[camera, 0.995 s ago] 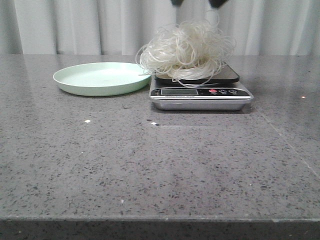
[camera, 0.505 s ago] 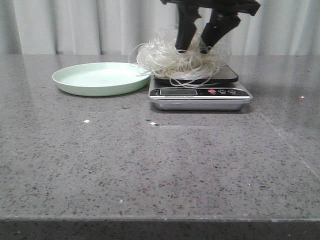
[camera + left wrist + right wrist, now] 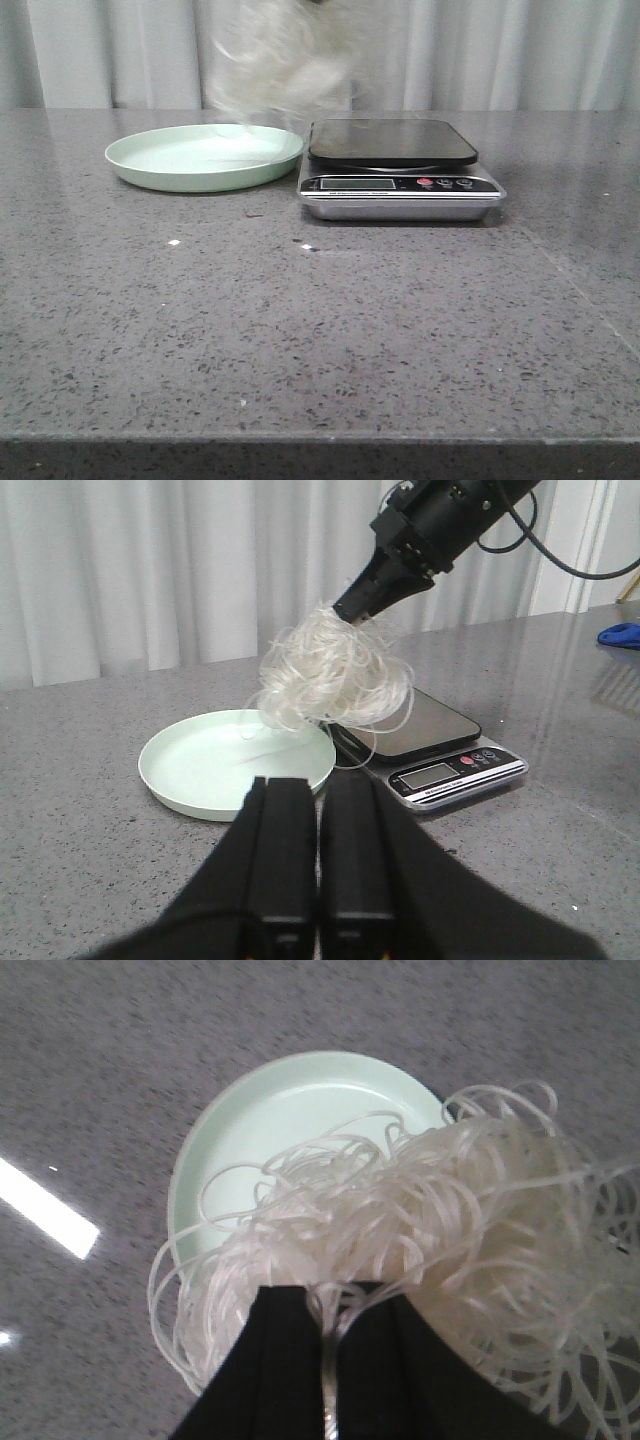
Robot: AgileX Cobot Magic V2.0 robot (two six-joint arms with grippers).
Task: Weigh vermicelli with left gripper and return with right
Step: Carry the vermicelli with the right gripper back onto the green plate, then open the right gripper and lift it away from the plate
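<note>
Vermicelli has just left the scale, hanging pinched in the right gripper over the plate's right edge; return nearly done. Left gripper jaws closed, empty.

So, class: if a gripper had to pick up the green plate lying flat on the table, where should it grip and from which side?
Probably the raised rim of the plate, from above at its bare near edge: it lies flat, and the noodles hang over its far side.
</note>
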